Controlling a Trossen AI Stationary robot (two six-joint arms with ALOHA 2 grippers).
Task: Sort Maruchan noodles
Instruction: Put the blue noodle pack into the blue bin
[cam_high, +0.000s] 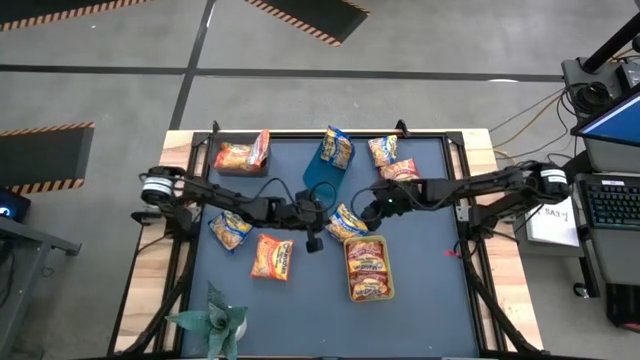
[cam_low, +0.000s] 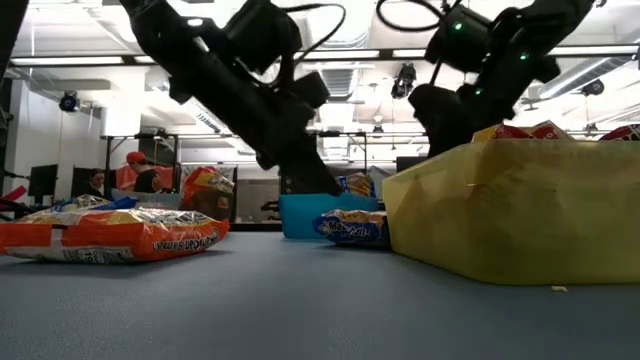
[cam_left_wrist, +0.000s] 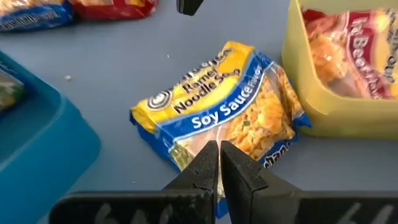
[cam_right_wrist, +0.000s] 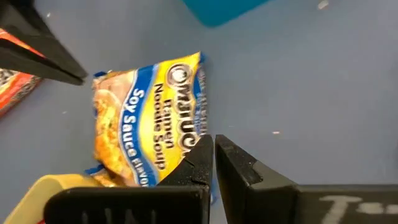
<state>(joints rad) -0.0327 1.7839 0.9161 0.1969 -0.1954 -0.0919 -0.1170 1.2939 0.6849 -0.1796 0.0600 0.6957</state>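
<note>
High view shows red crinkly plastic noodle packets (cam_high: 367, 268) already in the yellow-green plastic bin (cam_high: 388, 288), one blue-and-yellow packet leaning in the blue plastic bin (cam_high: 318, 174), while one orange packet lies loose on the counter (cam_high: 430, 290). Left claw (cam_left_wrist: 219, 163) and right claw (cam_right_wrist: 213, 157), both pressed together and empty, hover over the blue-and-yellow soy-sauce packet (cam_left_wrist: 219, 109) beside the yellow-green bin; I'd say most sorting remains.

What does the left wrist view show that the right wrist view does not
Only the left wrist view shows inside the yellow bin, where a red beef packet lies, plus the blue bin's rounded corner and the left end effector, shut.

Only the right wrist view shows the right end effector, shut, and an orange packet's edge.

Both show the blue-and-yellow soy sauce packet lying flat on the table beside the yellow bin, and the other arm's fingertip beyond it.
</note>
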